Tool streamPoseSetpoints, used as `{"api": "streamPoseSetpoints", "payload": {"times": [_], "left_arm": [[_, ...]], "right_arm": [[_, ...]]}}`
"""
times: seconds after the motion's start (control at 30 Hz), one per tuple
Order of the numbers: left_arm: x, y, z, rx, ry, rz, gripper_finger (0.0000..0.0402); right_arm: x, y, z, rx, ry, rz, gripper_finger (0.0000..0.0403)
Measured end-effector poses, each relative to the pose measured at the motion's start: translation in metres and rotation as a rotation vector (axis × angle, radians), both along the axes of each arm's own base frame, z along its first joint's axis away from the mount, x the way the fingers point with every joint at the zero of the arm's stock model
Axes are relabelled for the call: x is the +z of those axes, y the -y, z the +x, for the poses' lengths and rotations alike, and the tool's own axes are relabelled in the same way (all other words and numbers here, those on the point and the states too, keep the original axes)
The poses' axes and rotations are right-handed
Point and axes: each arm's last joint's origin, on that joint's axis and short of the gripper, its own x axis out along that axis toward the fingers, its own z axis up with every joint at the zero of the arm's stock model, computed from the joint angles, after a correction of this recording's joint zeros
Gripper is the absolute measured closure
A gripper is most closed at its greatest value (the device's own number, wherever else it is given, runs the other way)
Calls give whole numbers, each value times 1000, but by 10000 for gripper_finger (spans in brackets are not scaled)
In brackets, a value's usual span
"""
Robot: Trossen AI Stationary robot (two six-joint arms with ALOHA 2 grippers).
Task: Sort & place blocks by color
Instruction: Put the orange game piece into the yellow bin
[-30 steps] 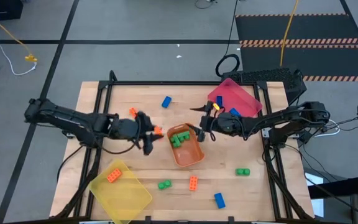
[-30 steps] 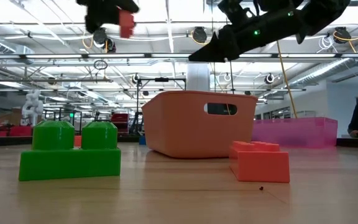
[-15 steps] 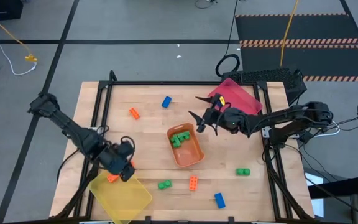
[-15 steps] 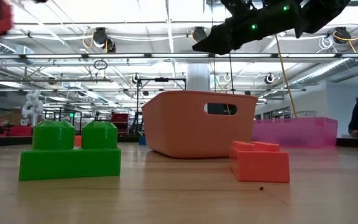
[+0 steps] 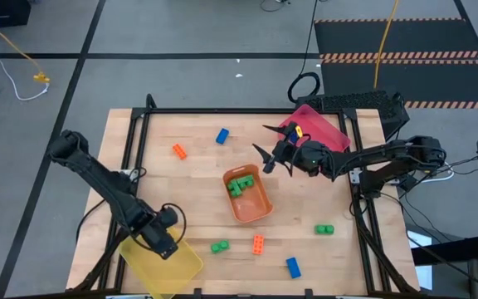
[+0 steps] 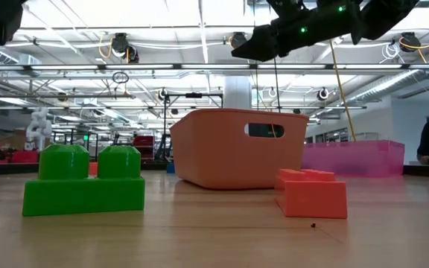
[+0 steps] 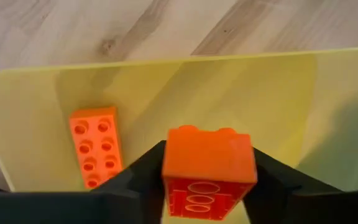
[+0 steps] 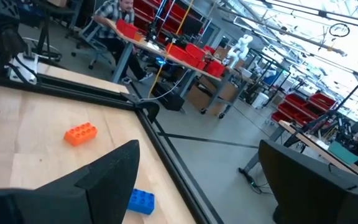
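Note:
My left gripper (image 5: 164,242) hangs over the yellow tray (image 5: 177,267) at the near left, pointing down, shut on an orange block (image 7: 209,169). A second orange block (image 7: 94,146) lies flat in that tray. My right gripper (image 5: 265,151) is open and holds nothing, raised between the orange tray (image 5: 249,202) and the pink tray (image 5: 322,133). Green blocks (image 5: 241,184) lie in the orange tray. Loose on the table are an orange block (image 5: 178,151), a blue block (image 5: 221,135), a green block (image 5: 219,247) and several others. My left gripper pinches the orange block by two opposite side faces (image 7: 166,163), one finger on each. The fingers come from above, pointing down. The block is clear of the yellow tray's floor, its hollow underside (image 7: 207,202) turned toward the wrist camera.
Near the front edge lie an orange block (image 5: 258,243), a blue block (image 5: 293,267) and a green block (image 5: 324,229). In the low view a green block (image 6: 84,182) and an orange block (image 6: 311,193) stand before the orange tray (image 6: 240,147). People sit beyond the table.
My left gripper has swung from beside the orange tray toward the table's near left corner, sunk over the yellow tray and tipped to point down, carrying the orange block with it. My right gripper has stayed open and risen slightly.

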Motion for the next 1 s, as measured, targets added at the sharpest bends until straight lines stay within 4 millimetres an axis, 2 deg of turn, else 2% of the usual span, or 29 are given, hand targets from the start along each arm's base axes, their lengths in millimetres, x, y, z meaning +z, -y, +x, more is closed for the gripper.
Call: {"api": "streamPoseSetpoints", "payload": {"times": [0.2, 0.27, 0.37, 0.5, 0.73, 1.0], "left_arm": [[1, -8, 6, -7, -14, -27, 79], [2, -12, 9, -4, -17, -43, 53], [5, -24, 13, 8, -15, -37, 36], [11, -52, 18, 47, 24, 58, 41], [22, -121, 30, 142, 118, 321, 96], [22, -201, 30, 468, 61, 329, 163]], "right_arm": [[-1, -1, 0, 1, 0, 10, 80], [-1, -1, 0, 1, -8, 12, 80], [-3, -1, 0, 0, -20, 16, 80], [-1, -1, -1, -1, -15, 16, 80], [4, -1, -3, 0, 14, 17, 80], [3, -1, -3, 1, 5, 11, 80]]}}
